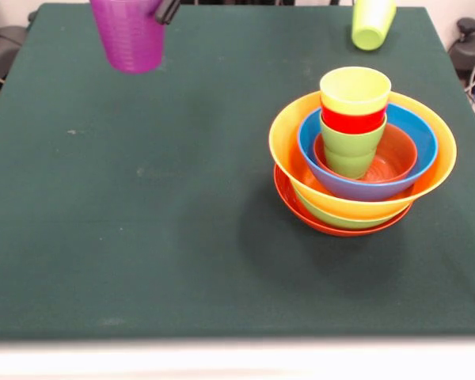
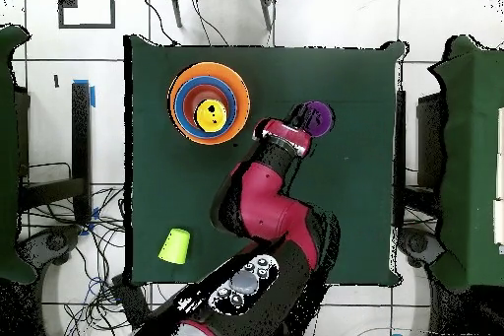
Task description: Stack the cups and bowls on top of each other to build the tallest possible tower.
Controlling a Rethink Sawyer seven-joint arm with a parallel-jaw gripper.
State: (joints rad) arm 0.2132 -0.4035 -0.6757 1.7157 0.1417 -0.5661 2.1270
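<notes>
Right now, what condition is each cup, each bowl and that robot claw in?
Purple cup: lifted above the table, held by the gripper.
Light green cup: lying on its side, apart.
Tower: bowls nested, three cups stacked inside, upright.
Yellow cup: topmost, upright.
Table: green cloth.

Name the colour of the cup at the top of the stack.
Yellow plastic cup, clearest in the front view.

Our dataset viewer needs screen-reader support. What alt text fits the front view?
A purple cup hangs above a green table, held at its rim by the gripper at the top edge. At right stands a tower of nested bowls with three cups stacked inside; a light green cup lies far behind.
</notes>
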